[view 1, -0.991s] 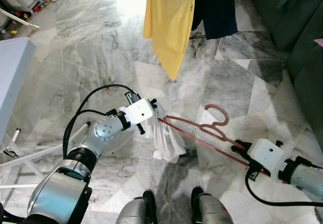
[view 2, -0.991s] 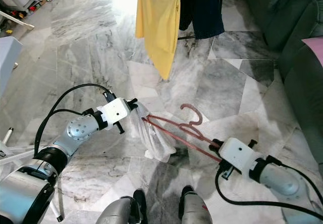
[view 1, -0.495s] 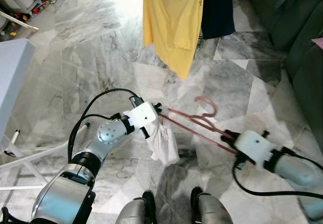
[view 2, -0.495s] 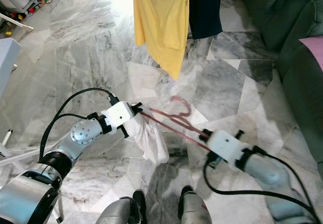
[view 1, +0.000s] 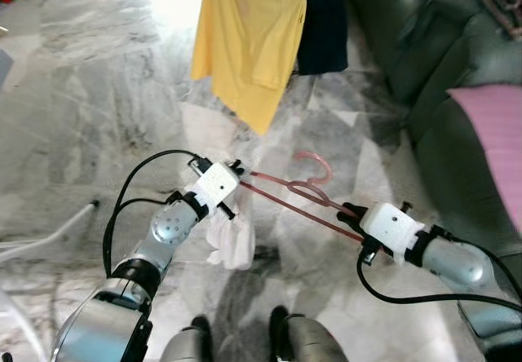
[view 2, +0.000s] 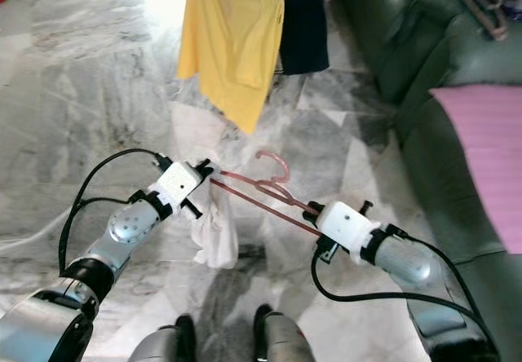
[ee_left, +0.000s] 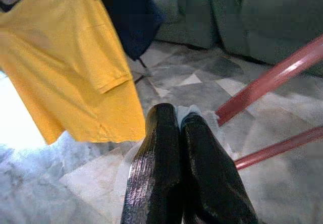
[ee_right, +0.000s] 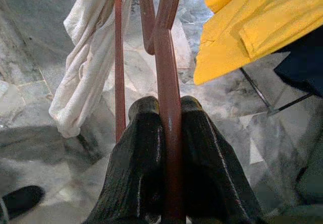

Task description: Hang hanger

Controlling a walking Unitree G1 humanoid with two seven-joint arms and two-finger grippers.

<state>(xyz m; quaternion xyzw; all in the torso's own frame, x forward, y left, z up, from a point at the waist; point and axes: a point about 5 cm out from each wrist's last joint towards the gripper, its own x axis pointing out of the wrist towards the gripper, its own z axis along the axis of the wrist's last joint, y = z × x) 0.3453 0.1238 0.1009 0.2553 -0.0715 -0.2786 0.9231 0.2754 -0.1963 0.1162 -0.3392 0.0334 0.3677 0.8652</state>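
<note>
Grey-veined marble floor (view 1: 98, 93) spreads under you, w/ a dark green sofa (view 1: 457, 68) along the right side and a pink cushion (view 1: 489, 134) on its seat. A yellow T-shirt (view 1: 245, 36) hangs ahead of you, a navy garment (view 1: 322, 19) just beside it on its right; the rail they hang from can't be made out. In front of your legs you hold a red hanger (view 1: 298, 199) level betw. both arms, hook (view 1: 314, 166) pointing up and away, toward the shirts but well apart from them. A white cloth (view 1: 228, 236) droops from the hanger's left end down toward the floor. Your left gripper (view 1: 236, 170) is at that left end; in the wrist view its fingers (ee_left: 161, 168) are pressed together, pinching a bit of the white cloth right where the red bars meet. Your right gripper (view 1: 351, 212) is at the other end, near the sofa; its fingers (ee_right: 141, 173) are clamped on one red bar of the hanger, the second bar running free beside them.
</note>
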